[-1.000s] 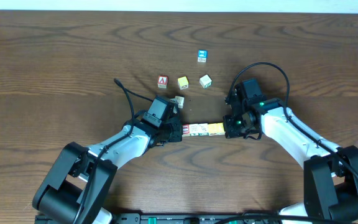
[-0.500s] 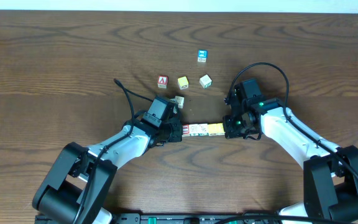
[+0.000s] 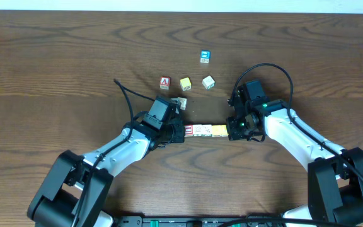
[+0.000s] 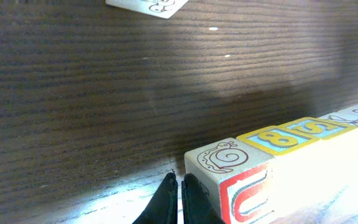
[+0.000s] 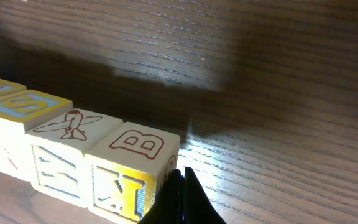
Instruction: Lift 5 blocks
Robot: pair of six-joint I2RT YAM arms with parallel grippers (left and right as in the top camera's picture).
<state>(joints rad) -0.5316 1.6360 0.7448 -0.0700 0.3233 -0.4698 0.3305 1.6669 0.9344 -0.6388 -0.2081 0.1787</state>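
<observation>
Left arm [image 3: 121, 142] slightly shifted; block row [image 3: 205, 130] ends obscured.

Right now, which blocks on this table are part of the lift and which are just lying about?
In the job: row of five blocks, pinched end to end between the shut left hand and the shut right hand.

Lying about: red "A" cube, yellow cube, whitish cube, blue cube, tilted pale cube nearest the row.

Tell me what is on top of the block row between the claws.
Nothing: from overhead, the block row shows bare red, whitish and yellow tops. The left claw and right claw, both shut, meet its ends. Its underside is hidden in every view.
</observation>
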